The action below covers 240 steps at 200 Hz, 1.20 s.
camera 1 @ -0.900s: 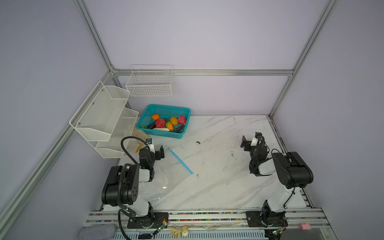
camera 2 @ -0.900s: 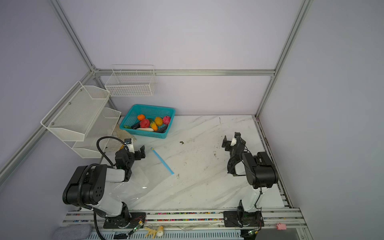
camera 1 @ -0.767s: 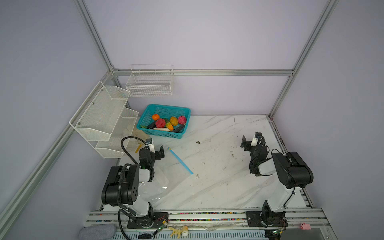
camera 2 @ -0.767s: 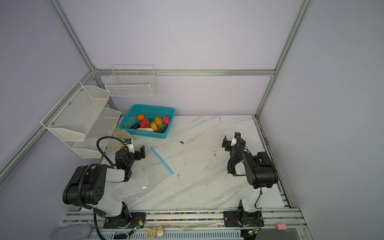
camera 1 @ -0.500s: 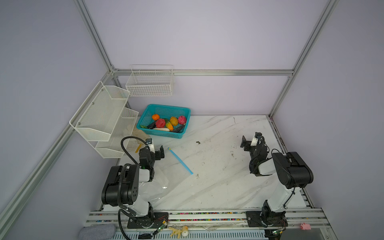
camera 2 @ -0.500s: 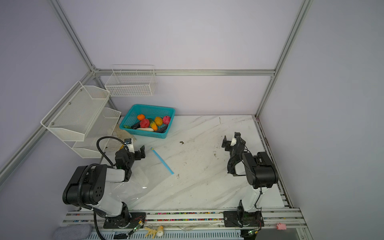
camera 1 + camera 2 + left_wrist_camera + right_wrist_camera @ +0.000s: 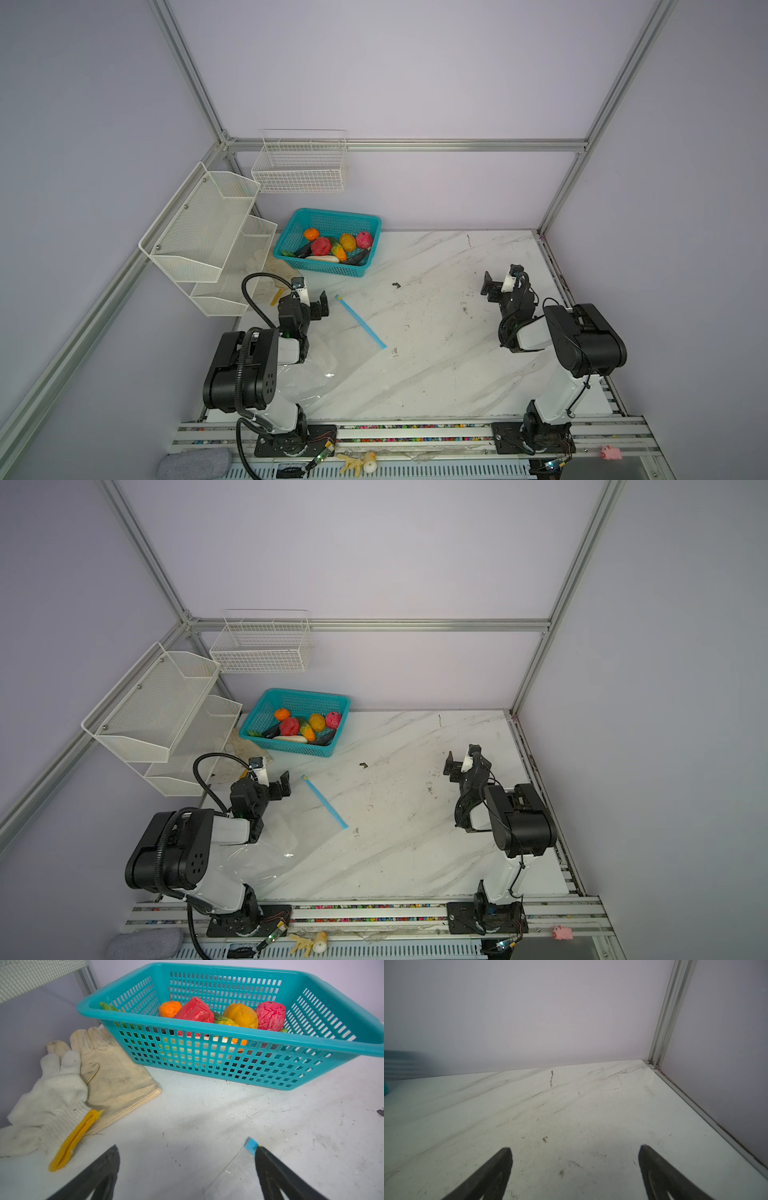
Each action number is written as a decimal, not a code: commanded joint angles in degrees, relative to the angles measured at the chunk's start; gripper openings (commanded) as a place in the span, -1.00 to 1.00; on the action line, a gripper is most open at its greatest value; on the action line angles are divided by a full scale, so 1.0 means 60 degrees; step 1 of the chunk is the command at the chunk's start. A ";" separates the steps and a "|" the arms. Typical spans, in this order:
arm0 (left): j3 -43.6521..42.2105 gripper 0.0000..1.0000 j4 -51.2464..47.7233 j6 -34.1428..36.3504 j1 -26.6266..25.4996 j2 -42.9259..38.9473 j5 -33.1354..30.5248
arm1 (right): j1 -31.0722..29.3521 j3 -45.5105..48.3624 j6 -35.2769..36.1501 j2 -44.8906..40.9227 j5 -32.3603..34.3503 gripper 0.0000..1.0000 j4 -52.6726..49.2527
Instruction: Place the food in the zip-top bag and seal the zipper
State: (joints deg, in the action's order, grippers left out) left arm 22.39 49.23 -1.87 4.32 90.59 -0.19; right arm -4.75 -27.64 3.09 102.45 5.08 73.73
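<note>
Two robot arms hover over a marbled counter [image 7: 436, 332] at what looks like the outset of a bagging job. Every piece of the food [image 7: 332, 247] lies in a teal basket [image 7: 328, 270] against the back wall, and none of it is in the zip-top bag [image 7: 316, 370]. The clear bag lies flat and crumpled on the counter, partly beneath the left arm [image 7: 241, 374], and its light-blue zipper [image 7: 360, 322] runs diagonally toward the middle of the counter. Whether that strip is pressed shut cannot be told. The left claw [image 7: 313, 300] hangs between basket and bag, jaws spread wide and empty; its wrist view shows one fingertip just beside the zipper's far end and a pair of work gloves [image 7: 99, 1072] off to one side. The right claw [image 7: 500, 282], likewise spread wide and holding nothing, hovers over bare counter well apart from both bag and basket. The step in hand appears to be opening the bag's mouth. Doing it well likely means pinching only the upper layer of film just behind the zipper and lifting it, so the mouth gapes and the whole slippery bag does not rise closed. The right claw would then need to cross the counter to lift pieces over the basket's rim, topmost first.
</note>
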 commanded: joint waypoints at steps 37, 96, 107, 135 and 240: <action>-0.0038 1.00 0.0534 0.0203 -0.0107 -0.0186 -0.0066 | 0.0045 0.0020 0.0011 -0.0052 -0.0069 0.95 0.0294; -0.0054 1.00 0.0613 0.0200 -0.0352 -0.0156 -0.0727 | 0.0056 0.0021 0.0009 -0.0040 -0.0069 0.95 0.0294; -0.0055 1.00 0.0609 0.0228 -0.0377 -0.0152 -0.0787 | 0.0054 0.0012 -0.0003 -0.0047 -0.0067 0.95 0.0282; -0.0083 1.00 0.0670 0.0308 -0.0490 -0.0159 -0.1011 | 0.0055 0.0037 0.0046 -0.0069 -0.0045 0.95 0.0308; 0.1906 1.00 -0.5128 0.0089 -0.1425 -0.2378 -0.2789 | -0.0321 -0.1994 -0.1093 -0.1382 0.1751 0.95 -0.4769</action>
State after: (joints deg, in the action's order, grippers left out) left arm 24.49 34.50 -0.86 -2.20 79.31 -12.34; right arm -5.34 -32.25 1.28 97.12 10.28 61.39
